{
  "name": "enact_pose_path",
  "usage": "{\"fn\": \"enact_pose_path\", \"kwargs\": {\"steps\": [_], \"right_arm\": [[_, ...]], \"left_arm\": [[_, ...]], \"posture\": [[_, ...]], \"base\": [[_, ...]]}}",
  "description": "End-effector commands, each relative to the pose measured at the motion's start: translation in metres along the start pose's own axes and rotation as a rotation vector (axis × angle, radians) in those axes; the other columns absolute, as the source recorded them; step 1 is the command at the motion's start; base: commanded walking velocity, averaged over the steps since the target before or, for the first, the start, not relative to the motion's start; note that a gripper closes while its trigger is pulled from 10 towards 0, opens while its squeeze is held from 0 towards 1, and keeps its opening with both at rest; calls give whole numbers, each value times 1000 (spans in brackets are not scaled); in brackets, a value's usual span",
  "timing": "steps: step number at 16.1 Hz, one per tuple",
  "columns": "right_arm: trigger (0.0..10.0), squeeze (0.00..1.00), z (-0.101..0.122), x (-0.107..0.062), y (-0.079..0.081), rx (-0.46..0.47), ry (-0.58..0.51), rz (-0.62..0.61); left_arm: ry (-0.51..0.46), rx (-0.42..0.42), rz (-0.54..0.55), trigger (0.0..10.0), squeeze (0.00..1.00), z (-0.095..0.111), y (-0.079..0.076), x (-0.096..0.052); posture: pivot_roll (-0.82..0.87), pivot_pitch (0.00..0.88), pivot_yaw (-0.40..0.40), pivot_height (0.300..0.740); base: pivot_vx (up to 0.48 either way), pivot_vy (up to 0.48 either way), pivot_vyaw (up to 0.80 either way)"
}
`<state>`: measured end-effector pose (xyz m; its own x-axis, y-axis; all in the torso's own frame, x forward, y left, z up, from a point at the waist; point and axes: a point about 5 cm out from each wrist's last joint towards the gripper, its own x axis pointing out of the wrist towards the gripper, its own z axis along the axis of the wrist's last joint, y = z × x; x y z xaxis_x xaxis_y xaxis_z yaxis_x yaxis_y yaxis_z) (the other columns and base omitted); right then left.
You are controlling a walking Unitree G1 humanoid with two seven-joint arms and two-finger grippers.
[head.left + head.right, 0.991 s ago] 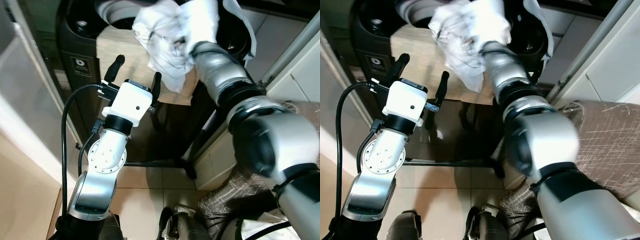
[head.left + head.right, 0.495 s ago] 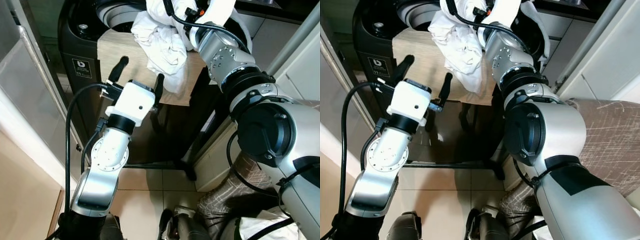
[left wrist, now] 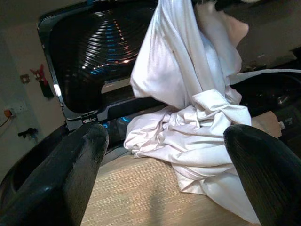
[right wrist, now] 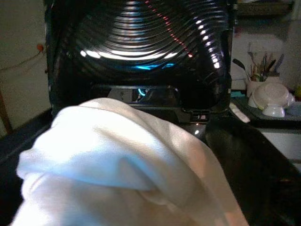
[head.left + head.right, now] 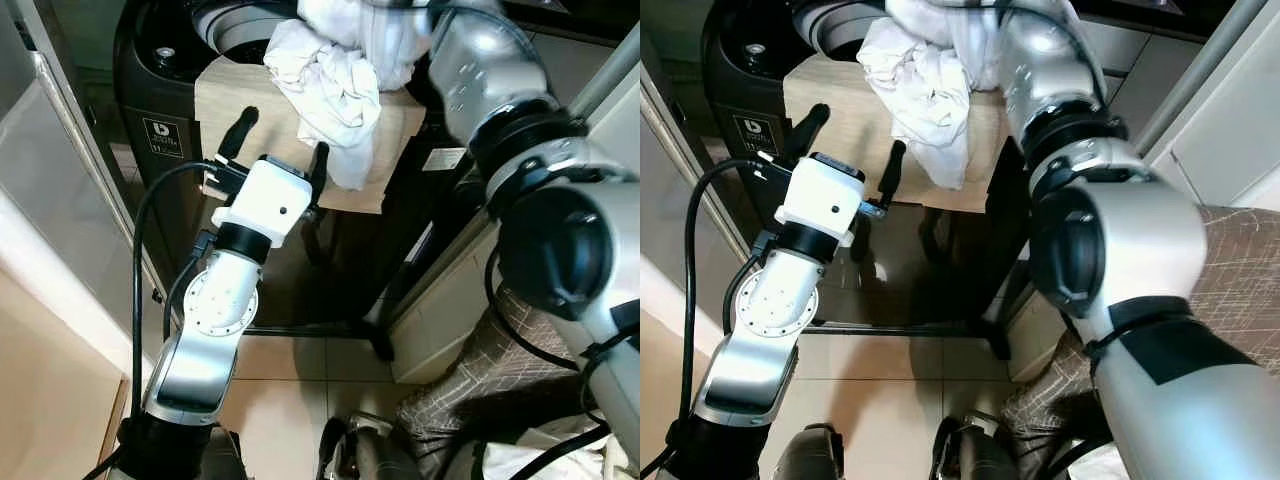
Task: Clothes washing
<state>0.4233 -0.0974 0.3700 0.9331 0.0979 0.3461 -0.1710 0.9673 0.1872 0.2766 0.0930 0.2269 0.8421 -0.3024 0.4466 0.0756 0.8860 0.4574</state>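
A crumpled white garment (image 5: 335,75) hangs from the top of the view down onto a light wooden top (image 5: 235,95), beside the black top-loading washer (image 5: 160,90) and its round drum opening (image 5: 235,25). My right arm (image 5: 490,90) reaches up over the washer, and its gripper (image 5: 390,20) is wrapped in the garment (image 4: 117,160) and shut on it. The washer's raised ribbed lid (image 3: 94,56) stands behind. My left gripper (image 5: 282,135) is open just in front of the wooden top, with its fingers (image 3: 70,174) spread and nothing between them, short of the garment (image 3: 188,117).
A glass door (image 5: 60,200) runs along the left. White cabinet panels (image 5: 1230,130) stand at the right, with brown patterned fabric (image 5: 500,370) below them. The black frame (image 5: 330,325) under the wooden top rests on the tiled floor.
My right arm has risen and pushed farther over the washer, lifting the upper part of the garment. The left arm has hardly moved.
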Motion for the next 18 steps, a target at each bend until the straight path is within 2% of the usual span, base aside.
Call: {"fn": "enact_pose_path", "kwargs": {"steps": [1,2,4,5,6,7,8,9,10,11,13,14,15,16,17,18], "right_arm": [[10000,1000,16,3,-12,307,-16,-50],[10000,1000,12,2,-15,458,10,-61],[10000,1000,0,1,-19,632,69,-96],[10000,1000,-5,0,-19,695,91,-110],[10000,1000,-8,-1,-23,666,91,-132],[10000,1000,-5,-1,-24,512,70,-123],[10000,1000,7,1,-19,79,10,-87],[10000,1000,15,1,-4,-476,-76,-42],[10000,1000,15,1,0,-619,-96,-23],[10000,1000,15,0,8,-830,-130,10],[10000,1000,6,-1,12,-992,-129,42],[10000,1000,-1,-2,10,-1153,-132,52],[10000,1000,-15,-5,5,-1489,-124,84],[10000,1000,-26,-8,-1,-1734,-116,128],[10000,1000,-28,-8,-3,-1813,-127,136],[10000,1000,-34,-10,-7,-1940,-113,178]], "left_arm": [[-12,-9,-12,10000,0,1,-4,3],[-12,-10,-13,10000,0,0,-4,3],[-11,-20,-14,10000,0,0,-4,4],[-11,-23,-15,10000,0,0,-5,4],[-11,-27,-15,10000,0,0,-5,4],[-11,-29,-15,10000,0,0,-5,4],[-11,-29,-14,10000,0,0,-5,4],[-11,-29,-12,10000,0,-1,-5,3],[-11,-29,-11,10000,0,-1,-5,3],[-11,-28,-10,10000,0,-1,-4,4],[-12,-25,-11,10000,0,-1,-4,4],[-12,-25,-13,10000,0,-1,-4,4],[-13,-24,-18,10000,0,-1,-4,4],[-12,-24,-21,10000,0,-1,-5,4],[-12,-24,-21,10000,0,-1,-5,4],[-12,-25,-22,10000,0,-1,-5,4]], "posture": [[190,32,-119,740],[190,28,-119,740],[187,22,-120,740],[188,19,-121,740],[189,19,-122,740],[191,17,-123,740],[192,16,-126,740],[192,15,-127,740],[191,17,-128,740],[190,19,-128,740],[189,20,-128,740],[186,22,-125,740],[184,24,-123,740],[180,26,-121,740],[181,28,-119,740],[176,28,-116,740]], "base": [[0,0,0],[0,0,0],[0,0,0],[0,0,0],[0,0,0],[0,0,0],[0,0,0],[0,0,0],[0,0,0],[0,0,0],[0,0,0],[0,0,0],[0,0,0],[0,0,0],[0,0,0],[0,0,0]]}}
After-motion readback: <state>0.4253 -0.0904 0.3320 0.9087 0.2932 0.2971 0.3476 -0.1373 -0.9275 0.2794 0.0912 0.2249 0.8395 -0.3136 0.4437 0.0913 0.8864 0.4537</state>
